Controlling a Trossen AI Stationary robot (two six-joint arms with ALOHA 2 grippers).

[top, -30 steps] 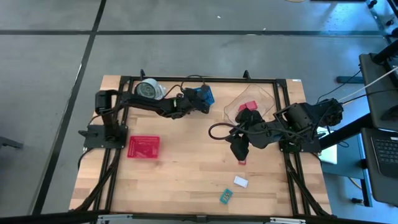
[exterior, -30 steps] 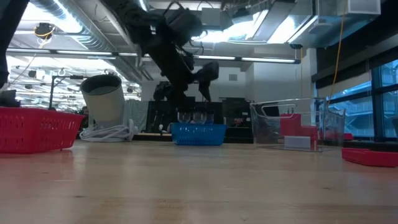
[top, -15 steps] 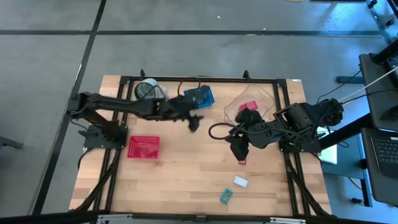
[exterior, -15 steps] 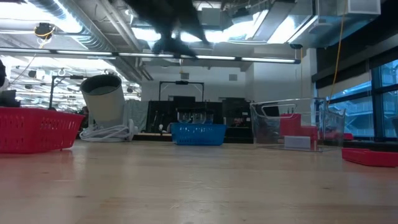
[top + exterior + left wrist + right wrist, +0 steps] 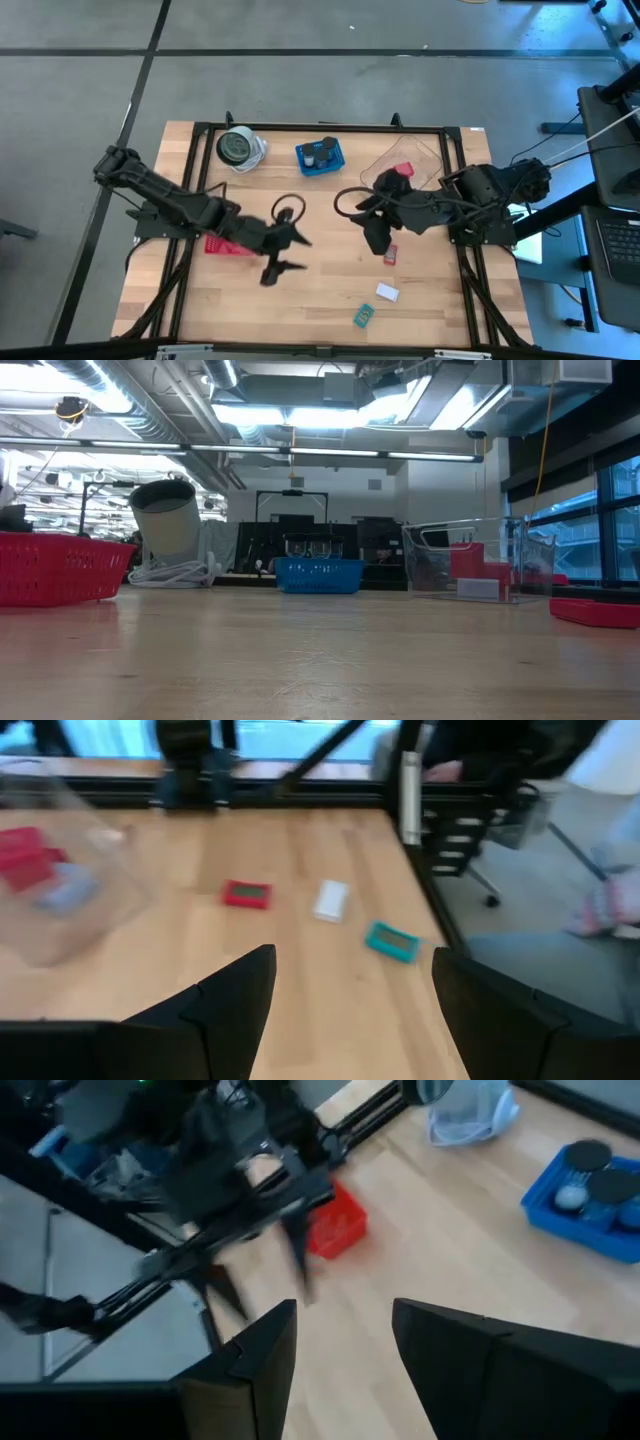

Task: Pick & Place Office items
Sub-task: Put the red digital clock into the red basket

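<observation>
My left gripper [image 5: 288, 256] [image 5: 350, 1020] hangs open over the middle of the table, just right of the red tray [image 5: 228, 238]. It faces three small blocks lying flat on the wood: red [image 5: 246, 894] [image 5: 390, 254], white [image 5: 331, 900] [image 5: 387, 292] and teal [image 5: 392, 941] [image 5: 363, 316]. My right gripper [image 5: 375, 238] [image 5: 345, 1370] is open too, above the table beside the red block. Clear jars with black lids [image 5: 585, 1175] sit in the blue basket [image 5: 320, 156]. Red pieces [image 5: 400, 171] lie in the clear tub [image 5: 410, 160].
The grey-and-white cylinder [image 5: 238, 147] stands by the far edge, left of the basket. A black frame [image 5: 300, 127] rims the table. Bare wood [image 5: 320, 290] lies between the two grippers and toward the near edge. Neither arm shows in the low view.
My left arm has swung from over the blue basket toward the near edge and now hangs beside the red tray at mid-table. It has dropped out of the low view. My right gripper has shifted slightly toward the far edge, leaving more of the red block in sight.
</observation>
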